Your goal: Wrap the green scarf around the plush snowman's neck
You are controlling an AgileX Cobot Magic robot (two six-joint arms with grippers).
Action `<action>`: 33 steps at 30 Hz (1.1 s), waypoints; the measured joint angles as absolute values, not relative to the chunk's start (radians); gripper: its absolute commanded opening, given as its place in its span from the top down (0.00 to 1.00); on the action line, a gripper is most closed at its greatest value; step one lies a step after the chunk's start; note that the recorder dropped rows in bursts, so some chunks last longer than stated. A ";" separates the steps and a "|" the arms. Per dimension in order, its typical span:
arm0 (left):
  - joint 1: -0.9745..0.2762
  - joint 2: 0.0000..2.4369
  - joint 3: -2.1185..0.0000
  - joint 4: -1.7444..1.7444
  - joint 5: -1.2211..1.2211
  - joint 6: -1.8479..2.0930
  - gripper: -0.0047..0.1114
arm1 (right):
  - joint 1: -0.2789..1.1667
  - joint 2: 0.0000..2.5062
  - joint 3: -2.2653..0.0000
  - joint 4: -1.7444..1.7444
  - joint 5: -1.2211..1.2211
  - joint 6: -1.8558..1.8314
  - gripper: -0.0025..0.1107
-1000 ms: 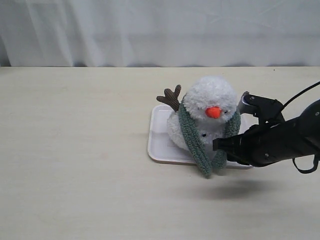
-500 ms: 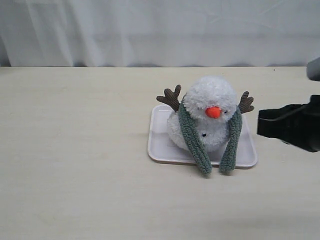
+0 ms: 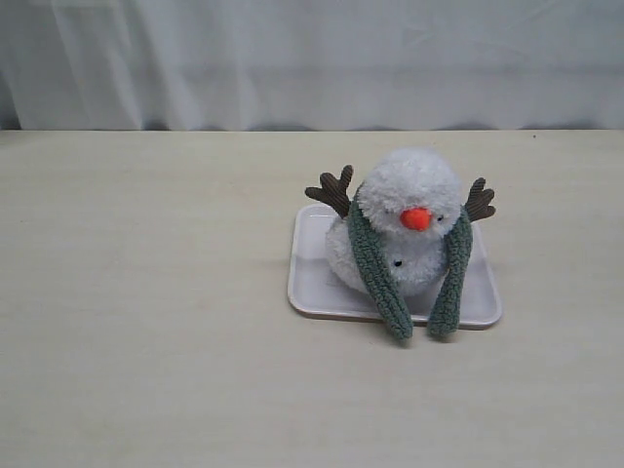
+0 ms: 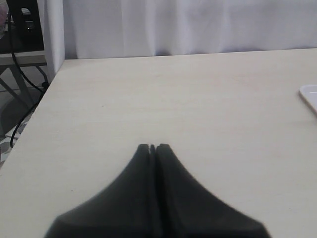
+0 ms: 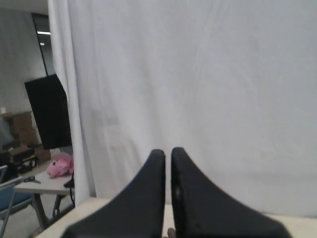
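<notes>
While the green scarf drapes the neck of the plush snowman right of centre, ends hanging down-frame, the left gripper and right gripper, jaws pressed together, sit off-frame, the right arm likely nearer.

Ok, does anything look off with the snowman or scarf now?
Nothing damaged or toppled. The plush snowman sits upright on the white tray. The green scarf only drapes around the neck: both ends hang loose down the front, uncrossed, tips past the tray's front rim.
</notes>
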State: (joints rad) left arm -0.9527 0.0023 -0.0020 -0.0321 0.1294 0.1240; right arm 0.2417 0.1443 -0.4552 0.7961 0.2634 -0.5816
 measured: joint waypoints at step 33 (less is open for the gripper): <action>-0.953 0.002 -0.002 -0.032 0.129 0.124 0.96 | 0.242 0.005 -0.455 0.798 0.263 -0.583 0.94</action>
State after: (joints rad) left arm -0.9527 0.0023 -0.0020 -0.0321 0.1294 0.1240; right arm 0.2417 0.0052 -0.4552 0.7984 0.2634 -0.5834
